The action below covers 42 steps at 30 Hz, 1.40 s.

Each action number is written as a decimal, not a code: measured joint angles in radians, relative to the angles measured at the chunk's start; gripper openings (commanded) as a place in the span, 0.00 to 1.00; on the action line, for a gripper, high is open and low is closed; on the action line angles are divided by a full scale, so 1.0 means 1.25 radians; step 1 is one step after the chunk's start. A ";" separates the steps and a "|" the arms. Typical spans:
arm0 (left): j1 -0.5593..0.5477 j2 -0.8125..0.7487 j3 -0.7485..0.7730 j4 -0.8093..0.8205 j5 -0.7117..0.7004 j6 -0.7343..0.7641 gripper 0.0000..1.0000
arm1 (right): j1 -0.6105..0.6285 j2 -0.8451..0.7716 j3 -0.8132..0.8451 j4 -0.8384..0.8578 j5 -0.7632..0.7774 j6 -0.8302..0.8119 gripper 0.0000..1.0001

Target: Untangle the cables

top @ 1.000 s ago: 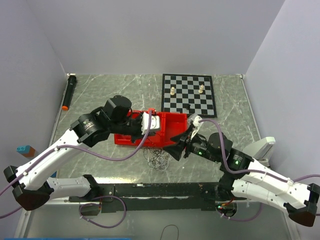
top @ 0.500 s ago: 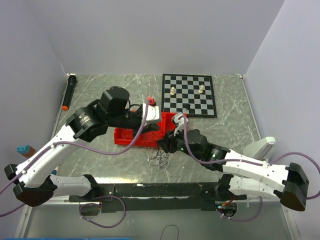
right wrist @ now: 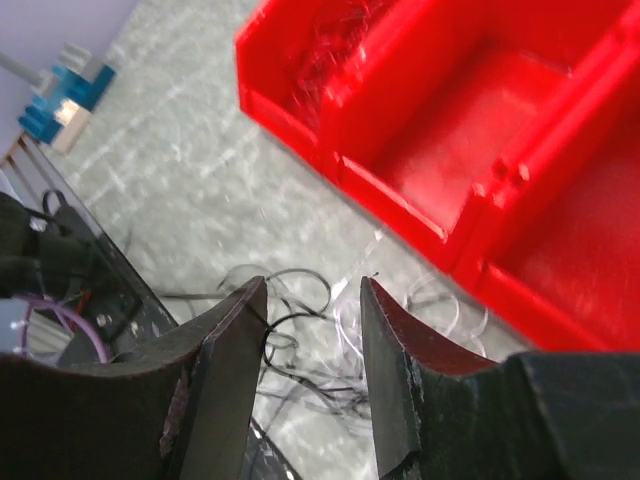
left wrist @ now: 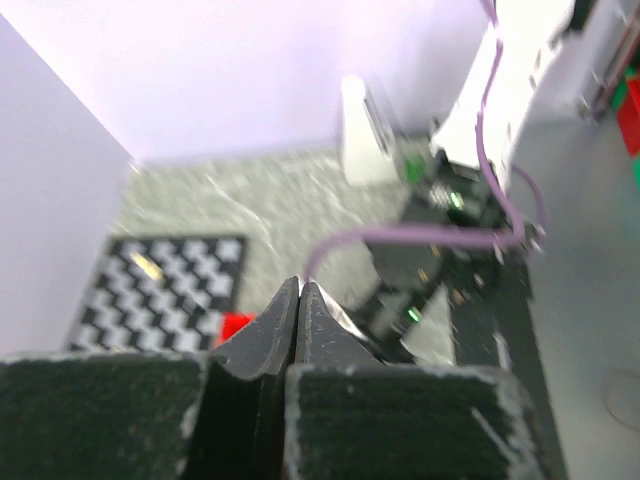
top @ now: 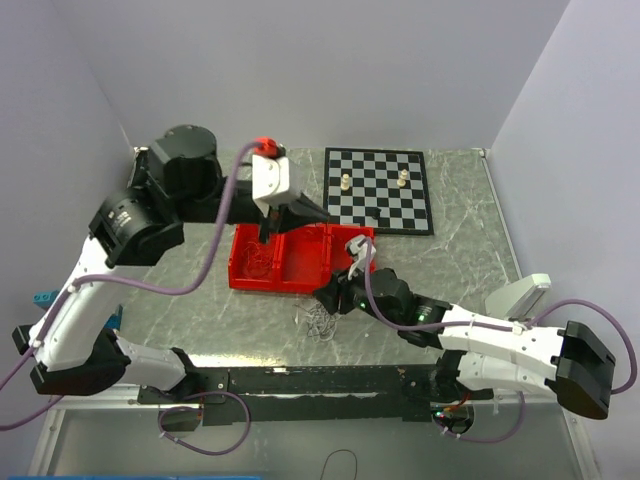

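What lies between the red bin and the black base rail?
A tangle of thin cables, with the right gripper over it; the top view shows this.

Red bin [top: 305,262]; black-and-white chessboard [top: 378,190]; cables [top: 320,320] black and whitish-grey.

Red compartmented bin [top: 305,262] stands on marble-patterned table [top: 470,250]. Chessboard [top: 378,190] lies just beyond the bin's far right corner and carries one pale piece [top: 345,183] and a second pale piece [top: 402,179], set apart. Blue block [top: 45,297] sits well left of the bin. White object [top: 522,294] sits well right of it.
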<state>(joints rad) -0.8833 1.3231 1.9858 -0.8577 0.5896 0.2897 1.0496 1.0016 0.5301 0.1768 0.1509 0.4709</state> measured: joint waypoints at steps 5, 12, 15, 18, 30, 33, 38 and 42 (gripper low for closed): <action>0.000 0.023 0.111 0.020 -0.016 0.005 0.01 | 0.002 -0.028 -0.063 -0.027 -0.003 0.029 0.49; -0.001 0.015 0.146 0.120 -0.101 0.048 0.01 | 0.014 -0.073 -0.105 -0.091 -0.002 0.051 0.49; -0.001 0.006 0.135 0.188 -0.151 0.067 0.01 | 0.016 -0.087 -0.106 -0.115 -0.001 0.054 0.50; -0.001 -0.003 0.129 0.260 -0.202 0.091 0.01 | 0.016 -0.097 -0.106 -0.123 -0.001 0.057 0.55; -0.051 -0.068 -0.047 0.747 -0.477 0.345 0.01 | 0.016 -0.097 -0.106 -0.148 -0.002 0.060 0.64; -0.086 -0.053 -0.061 0.847 -0.533 0.433 0.01 | 0.016 -0.097 -0.106 -0.157 -0.002 0.060 0.64; -0.162 -0.045 -0.071 0.930 -0.561 0.560 0.01 | 0.016 -0.087 -0.106 -0.161 -0.002 0.060 0.57; -0.258 -0.045 -0.083 1.003 -0.559 0.701 0.01 | 0.016 -0.070 -0.106 -0.169 -0.005 0.063 0.56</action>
<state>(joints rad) -1.2053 1.2675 1.8824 0.3958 -0.1097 1.1660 1.0695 0.9146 0.3981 -0.0341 0.1448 0.5495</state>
